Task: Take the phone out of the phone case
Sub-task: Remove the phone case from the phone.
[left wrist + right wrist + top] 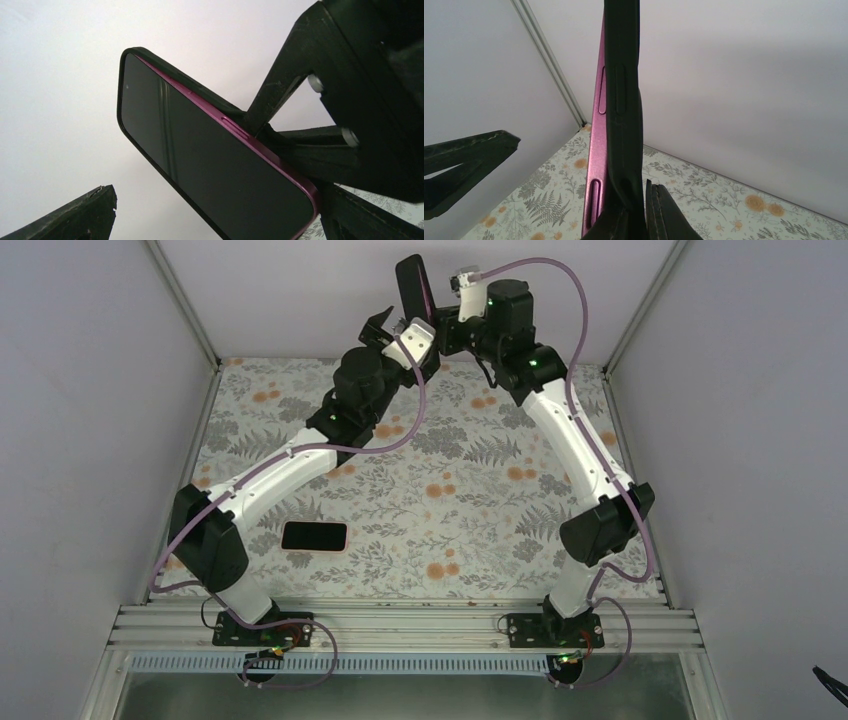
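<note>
Held object: We see a magenta slab-shaped phone (pixel 200 160) with a dark glass screen. It is partly seated in a black soft-sided phone case (pixel 623 100) and held upright in the air above the far end of the floral-patterned tabletop (pixel 450 490).
Right pincer: The right gripper (pixel 644 215) is clamped tight at the lower end of the bundle. From its wrist view we judge that it pinches the black case rather than the phone, though the contact is partly hidden.
Left pincer: The left gripper (pixel 390 328) has its jaws spread wide and holds nothing. It hovers just beside the screen side of the phone, with one fingertip showing low in its own view, apart from the phone.
Done so far: Along one long side, the magenta edge with its buttons sits outside the case wall. We judge that this side is freed.
Left to do: A black rim wraps the top corner and the opposite long edge of the screen, so the phone is not out yet. We judge that the free pincer must take the exposed magenta edge and draw the phone clear while the case is held.
Also on the table: A dark flat rectangle with a pale pink rim (pixel 314 536) lies near the left arm's base, well apart from both grippers. It is another phone, lying face up.
</note>
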`<state>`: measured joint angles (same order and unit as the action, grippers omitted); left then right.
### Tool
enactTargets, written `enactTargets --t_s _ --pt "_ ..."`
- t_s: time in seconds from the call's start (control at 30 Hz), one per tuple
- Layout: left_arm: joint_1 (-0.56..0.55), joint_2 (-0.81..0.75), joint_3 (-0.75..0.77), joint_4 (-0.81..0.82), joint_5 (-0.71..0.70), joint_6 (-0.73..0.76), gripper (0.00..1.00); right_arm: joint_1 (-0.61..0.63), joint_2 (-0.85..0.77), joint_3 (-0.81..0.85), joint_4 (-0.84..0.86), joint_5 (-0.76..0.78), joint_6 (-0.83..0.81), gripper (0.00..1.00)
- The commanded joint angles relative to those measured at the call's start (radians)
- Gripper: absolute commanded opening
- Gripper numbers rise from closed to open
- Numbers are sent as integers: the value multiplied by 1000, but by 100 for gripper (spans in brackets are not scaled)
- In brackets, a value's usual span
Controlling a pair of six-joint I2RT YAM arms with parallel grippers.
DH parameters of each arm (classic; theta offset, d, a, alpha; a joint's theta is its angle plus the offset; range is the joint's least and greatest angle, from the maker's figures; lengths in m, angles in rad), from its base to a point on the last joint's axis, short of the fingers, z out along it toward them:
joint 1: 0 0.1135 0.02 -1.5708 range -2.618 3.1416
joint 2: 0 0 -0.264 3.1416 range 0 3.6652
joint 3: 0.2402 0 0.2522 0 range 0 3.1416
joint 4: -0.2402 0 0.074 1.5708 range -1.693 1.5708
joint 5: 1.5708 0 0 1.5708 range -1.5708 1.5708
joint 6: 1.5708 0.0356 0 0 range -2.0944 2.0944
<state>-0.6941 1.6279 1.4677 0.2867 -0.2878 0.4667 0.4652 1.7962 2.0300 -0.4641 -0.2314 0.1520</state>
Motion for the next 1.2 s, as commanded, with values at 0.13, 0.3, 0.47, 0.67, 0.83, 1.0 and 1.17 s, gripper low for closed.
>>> enactTargets --t_s 0.13,0.3,0.47,0.67,0.83,1.0,1.17 --pt "-16 18 15 104 -164 13 100 17 -80 -15 96 -31 31 3" --pt "-19 73 -3 423 -470 216 99 18 -88 -33 99 -40 65 3" --pt "4 100 -63 691 -558 342 98 18 -118 -62 105 -71 74 3" --pt "2 112 -80 716 -577 300 79 18 -158 -95 111 -125 76 3" --pt "1 150 -38 710 -643 272 71 18 -189 -117 116 -152 70 3" --pt "-10 110 -50 519 -543 111 62 17 -210 -122 121 -177 65 3" --pt "-37 117 -27 444 -493 76 35 17 -203 -125 121 -190 72 3"
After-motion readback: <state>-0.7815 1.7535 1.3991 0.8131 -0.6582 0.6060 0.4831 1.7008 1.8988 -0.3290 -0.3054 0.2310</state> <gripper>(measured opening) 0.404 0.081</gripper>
